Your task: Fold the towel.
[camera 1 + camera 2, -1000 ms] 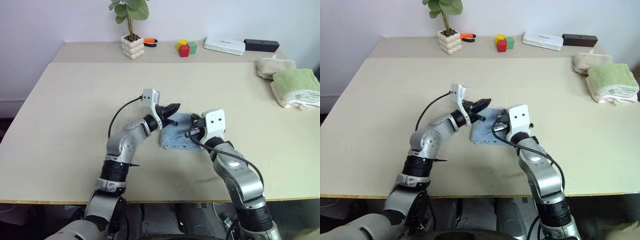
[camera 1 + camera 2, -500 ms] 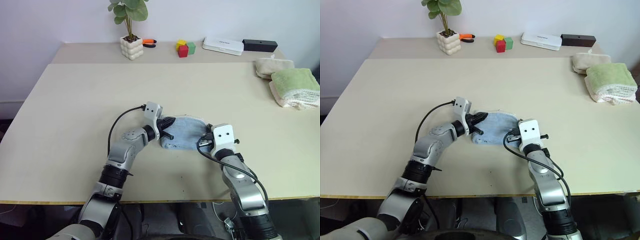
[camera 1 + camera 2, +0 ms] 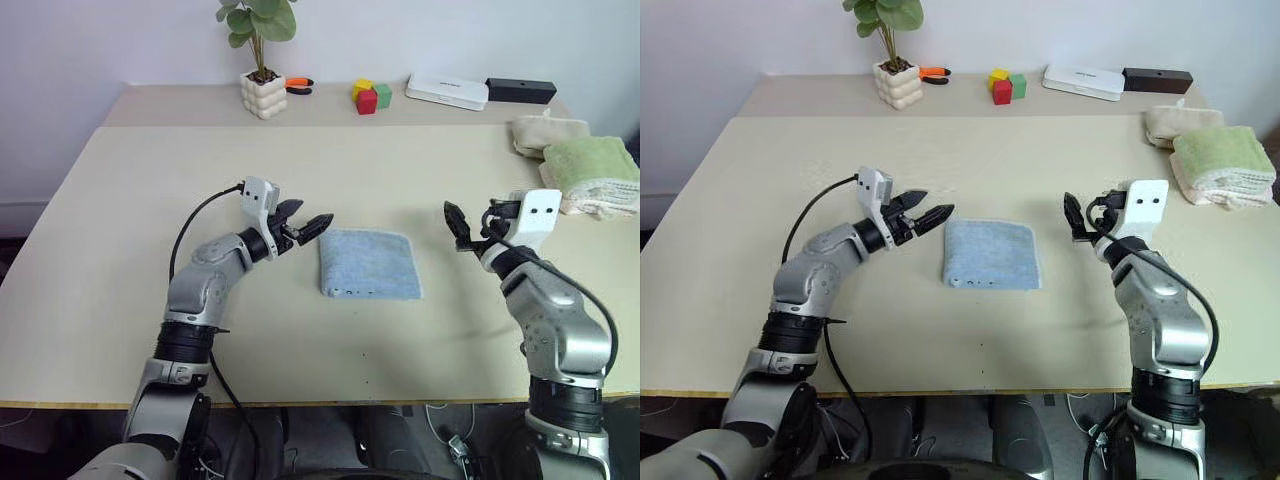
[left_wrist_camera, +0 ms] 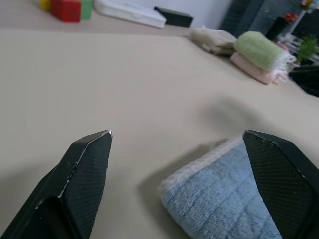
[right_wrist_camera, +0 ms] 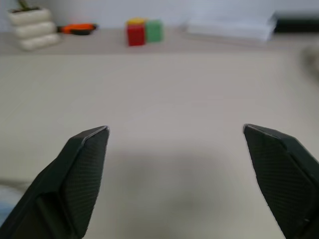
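1. The light blue towel [image 3: 368,264] lies folded into a flat, roughly square pad on the beige table [image 3: 140,200], around the middle of the near half. A pale cream edge shows along its far side, with small dark marks close to the near-left corner.
2. The left gripper [image 3: 310,226] hangs above the table just left of the towel's far-left corner, clear of it. Its two black fingers are spread wide and hold nothing.
3. In the left wrist view, the towel's rounded folded corner sits between and below the parted fingertips [image 4: 92,149], with no contact visible.
4. The right gripper [image 3: 452,222] is off to the right of the towel, well apart from it, raised above the table. Its fingers stand wide apart and empty; the right wrist view shows bare tabletop between them.
5. At the far right of the table sit a folded green towel [image 3: 592,165] on a pale folded cloth, and a beige folded towel [image 3: 546,132] just beyond.
6. Along the far edge: a potted plant [image 3: 262,60] in a white pot, an orange-handled tool [image 3: 299,85], coloured blocks [image 3: 371,96], a flat white box [image 3: 447,91] and a black bar [image 3: 522,91].
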`<state>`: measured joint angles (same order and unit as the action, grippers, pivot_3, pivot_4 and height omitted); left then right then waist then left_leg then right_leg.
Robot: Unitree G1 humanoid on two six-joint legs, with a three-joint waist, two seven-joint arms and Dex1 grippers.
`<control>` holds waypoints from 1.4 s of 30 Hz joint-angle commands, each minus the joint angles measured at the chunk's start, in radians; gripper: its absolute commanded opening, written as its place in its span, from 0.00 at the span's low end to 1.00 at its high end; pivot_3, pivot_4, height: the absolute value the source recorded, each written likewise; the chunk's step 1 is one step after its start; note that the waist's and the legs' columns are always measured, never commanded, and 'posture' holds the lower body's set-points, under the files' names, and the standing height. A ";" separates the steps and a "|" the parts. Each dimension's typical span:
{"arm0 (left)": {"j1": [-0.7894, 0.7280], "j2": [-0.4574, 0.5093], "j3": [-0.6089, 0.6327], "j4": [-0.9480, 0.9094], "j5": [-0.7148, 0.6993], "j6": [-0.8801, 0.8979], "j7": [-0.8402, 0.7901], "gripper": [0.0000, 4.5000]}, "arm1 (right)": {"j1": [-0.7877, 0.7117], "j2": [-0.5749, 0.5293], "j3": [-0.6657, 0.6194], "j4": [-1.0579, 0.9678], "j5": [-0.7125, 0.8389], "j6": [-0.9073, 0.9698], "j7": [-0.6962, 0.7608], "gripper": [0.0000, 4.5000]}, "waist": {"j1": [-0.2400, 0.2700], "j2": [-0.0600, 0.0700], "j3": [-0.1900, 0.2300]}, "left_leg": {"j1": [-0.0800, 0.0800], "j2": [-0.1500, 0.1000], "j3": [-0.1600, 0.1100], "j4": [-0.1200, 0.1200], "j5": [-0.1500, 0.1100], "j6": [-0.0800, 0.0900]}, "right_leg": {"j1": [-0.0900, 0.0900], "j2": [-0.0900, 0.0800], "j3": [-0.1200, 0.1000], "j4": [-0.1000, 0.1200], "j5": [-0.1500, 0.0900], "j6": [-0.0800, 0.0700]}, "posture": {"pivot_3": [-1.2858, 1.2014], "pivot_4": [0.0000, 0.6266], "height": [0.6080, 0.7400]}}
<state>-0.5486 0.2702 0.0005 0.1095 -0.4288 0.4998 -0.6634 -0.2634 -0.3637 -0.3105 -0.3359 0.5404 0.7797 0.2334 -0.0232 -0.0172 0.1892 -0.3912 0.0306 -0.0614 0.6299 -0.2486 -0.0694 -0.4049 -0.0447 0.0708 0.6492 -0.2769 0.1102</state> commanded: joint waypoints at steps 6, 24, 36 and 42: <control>0.094 0.172 0.064 -0.169 -0.109 -0.090 -0.291 0.98 | 0.018 -0.044 0.077 -0.132 0.155 0.252 0.023 1.00 | 0.003 0.001 0.000 | -0.001 0.000 0.001 0.000 0.000 0.000 | -0.001 -0.001 0.000 0.000 0.000 0.000 | 0.52 0.24 1.00; 0.195 0.321 0.033 -0.302 -0.131 -0.050 -0.391 1.00 | -0.002 -0.012 0.151 -0.033 0.154 0.391 0.058 0.49 | 0.002 0.000 0.001 | -0.001 0.000 0.001 0.000 0.000 0.000 | -0.001 0.000 0.000 -0.001 0.000 -0.001 | 0.52 0.24 1.00; 0.155 0.228 -0.020 -0.239 -0.113 -0.079 -0.370 1.00 | -0.176 0.209 -0.350 0.017 0.438 0.439 -0.279 0.01 | 0.004 0.001 0.001 | -0.002 0.000 0.001 0.000 0.000 0.001 | -0.001 0.000 0.000 -0.001 0.000 0.000 | 0.52 0.24 1.00; 0.060 0.170 -0.058 -0.092 -0.080 -0.145 -0.429 1.00 | -0.236 0.249 -0.588 0.000 0.534 0.220 -0.610 0.01 | 0.006 0.001 0.001 | -0.003 0.000 0.001 0.000 0.000 0.001 | -0.002 -0.001 0.000 -0.001 0.000 0.000 | 0.52 0.24 1.00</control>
<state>-0.4698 0.4499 -0.0394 0.0168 -0.5127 0.3830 -1.0734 -0.4806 -0.1086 -0.8459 -0.3076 1.0379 1.0665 -0.3094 -0.0169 -0.0165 0.1901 -0.3941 0.0306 -0.0609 0.6299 -0.2489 -0.0688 -0.4067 -0.0454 0.0704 0.6477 -0.2771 0.1100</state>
